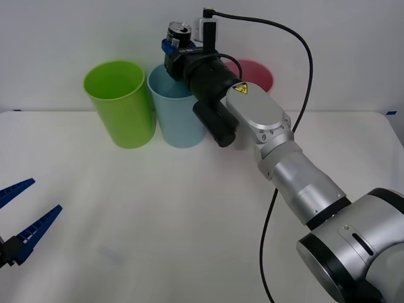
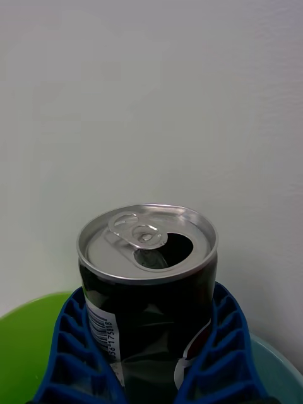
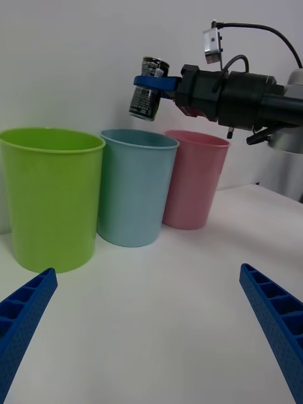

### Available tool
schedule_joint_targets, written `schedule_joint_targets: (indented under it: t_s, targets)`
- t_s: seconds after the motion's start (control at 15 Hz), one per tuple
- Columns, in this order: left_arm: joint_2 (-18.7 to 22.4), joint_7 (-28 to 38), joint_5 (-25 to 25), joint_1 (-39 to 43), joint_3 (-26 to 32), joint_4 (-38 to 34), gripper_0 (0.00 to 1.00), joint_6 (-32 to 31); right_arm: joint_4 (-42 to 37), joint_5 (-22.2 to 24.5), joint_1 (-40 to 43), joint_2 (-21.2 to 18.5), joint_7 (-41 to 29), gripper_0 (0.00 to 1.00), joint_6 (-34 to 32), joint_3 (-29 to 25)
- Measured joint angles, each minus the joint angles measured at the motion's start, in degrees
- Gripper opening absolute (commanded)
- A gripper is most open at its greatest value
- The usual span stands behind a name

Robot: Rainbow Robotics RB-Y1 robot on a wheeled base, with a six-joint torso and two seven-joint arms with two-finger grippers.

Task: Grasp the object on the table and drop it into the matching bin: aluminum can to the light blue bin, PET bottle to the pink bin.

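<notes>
Can (image 1: 178, 33) hangs in the air above the blue bin (image 1: 180, 120), clamped between the right gripper (image 1: 172, 47) jaws. Left gripper (image 1: 19, 218) jaws are wide open over the worktop (image 1: 189, 221).

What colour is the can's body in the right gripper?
Dark, nearly black, with a white barcode panel; the aluminum can has a silver top. Best in the right wrist view.

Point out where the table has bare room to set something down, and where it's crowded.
Bare: the table between the left gripper and the right arm. Crowded: the far edge, where green cup, light blue bin and pink bin stand together.
</notes>
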Motion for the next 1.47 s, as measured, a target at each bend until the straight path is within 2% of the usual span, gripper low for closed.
schedule_joint_targets:
  t_s: [0.2, 0.27, 0.33, 1.0, 1.2, 1.47]
  targets:
    - [0.0, 0.0, 0.0, 0.0, 0.0, 0.0, 1.0, 0.0, 0.1, 0.0, 0.0, 0.0, 0.2, 0.02, 0.0, 0.0]
    - [0.0, 0.0, 0.0, 0.0, 0.0, 0.0, 1.0, 0.0, 0.1, 0.0, 0.0, 0.0, 0.3, 0.48, 0.0, 0.0]
    - [0.0, 0.0, 0.0, 0.0, 0.0, 0.0, 1.0, 0.0, 0.1, 0.1, 0.0, 0.0, 0.5, 1.0, 0.0, 0.1]
    - [0.0, 0.0, 0.0, 0.0, 0.0, 0.0, 1.0, 0.0, -0.5, 0.9, 1.1, -0.1, 2.2, 1.0, -0.2, 0.0]
    - [0.0, 0.0, 0.0, 0.0, 0.0, 0.0, 1.0, 0.0, -4.4, 1.5, 4.2, -0.9, 2.3, 1.0, -0.9, 0.2]
    - [0.0, 0.0, 0.0, 0.0, 0.0, 0.0, 1.0, 0.0, -12.6, 1.9, 10.7, -4.4, 2.2, 1.0, -2.3, 2.9]
